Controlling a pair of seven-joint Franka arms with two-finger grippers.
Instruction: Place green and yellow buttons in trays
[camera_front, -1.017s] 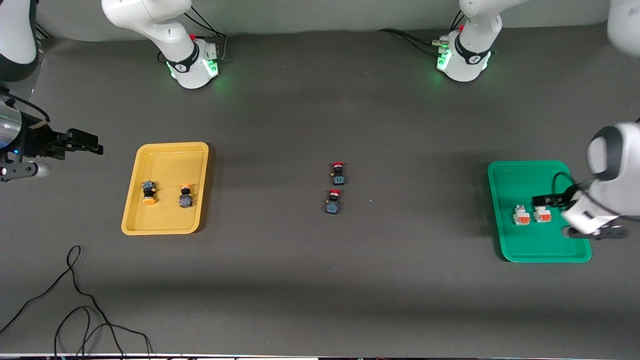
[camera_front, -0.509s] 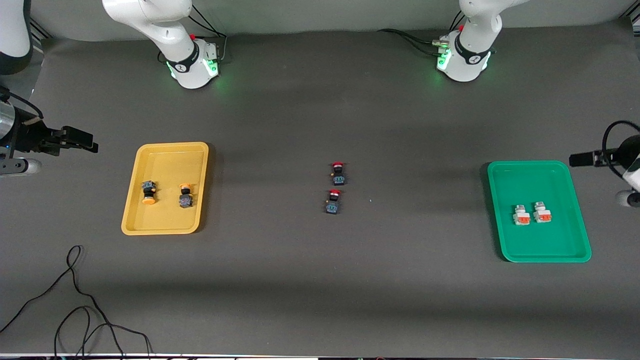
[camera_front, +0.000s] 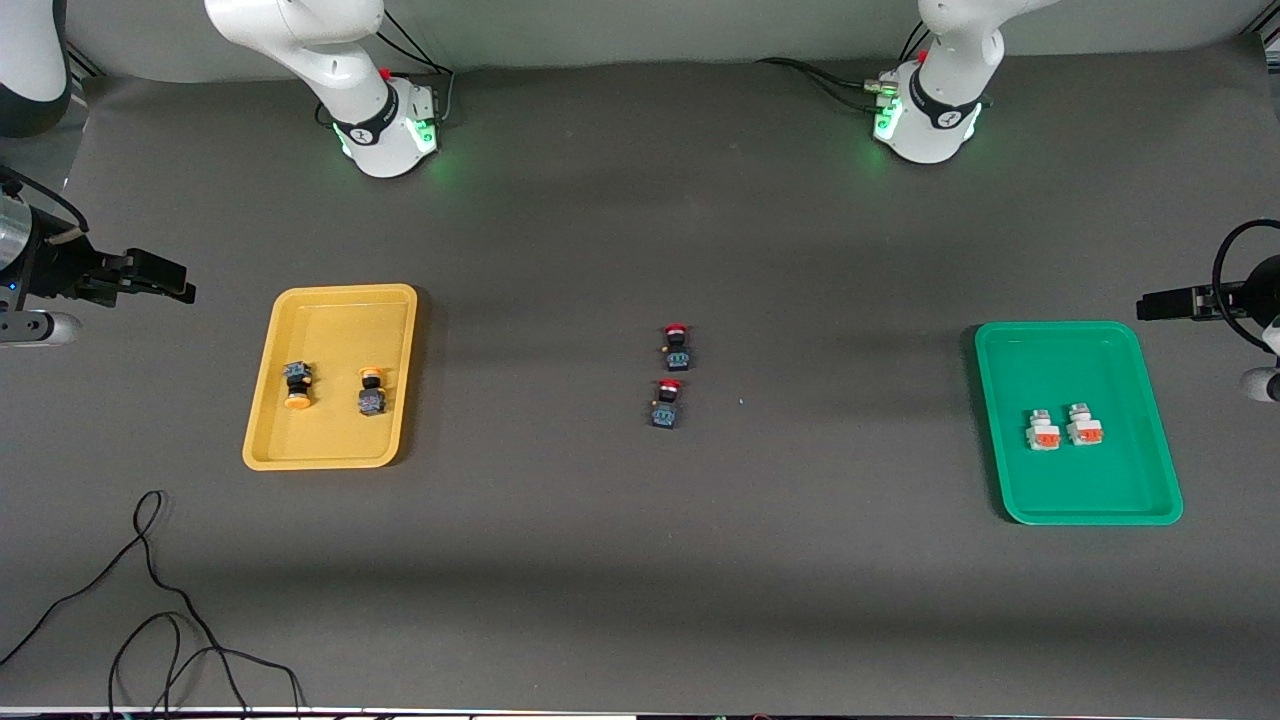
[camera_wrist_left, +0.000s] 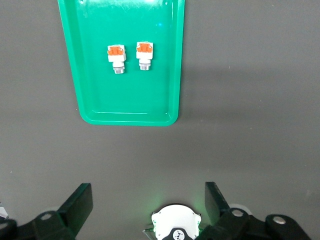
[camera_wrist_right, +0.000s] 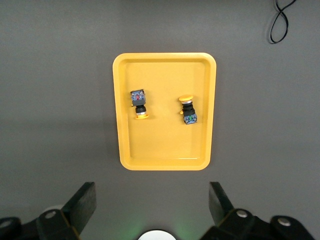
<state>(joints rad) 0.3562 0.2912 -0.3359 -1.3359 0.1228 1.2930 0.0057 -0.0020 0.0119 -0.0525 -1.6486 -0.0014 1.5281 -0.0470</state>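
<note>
The yellow tray (camera_front: 340, 325) holds two black-bodied buttons with yellow-orange caps (camera_front: 297, 385) (camera_front: 371, 392). The green tray (camera_front: 1060, 360) holds two white blocky buttons with orange faces (camera_front: 1043, 431) (camera_front: 1084, 427), side by side. My left gripper (camera_front: 1165, 303) is open and empty, up in the air off the green tray's edge at the left arm's end of the table. Its wrist view shows the green tray (camera_wrist_left: 125, 95) and both white buttons (camera_wrist_left: 116, 55) (camera_wrist_left: 144, 52). My right gripper (camera_front: 160, 277) is open and empty, up in the air off the yellow tray's edge. Its wrist view shows the yellow tray (camera_wrist_right: 165, 140) and both buttons (camera_wrist_right: 139, 102) (camera_wrist_right: 188, 111).
Two black-bodied buttons with red caps (camera_front: 677, 347) (camera_front: 667, 403) lie on the grey table between the trays. A loose black cable (camera_front: 150, 600) lies near the front camera at the right arm's end. The arm bases (camera_front: 385, 125) (camera_front: 930, 115) stand along the table's edge.
My left gripper has risen off the green tray and drawn away toward the table's end, leaving both white buttons in it. My right gripper has drawn back slightly.
</note>
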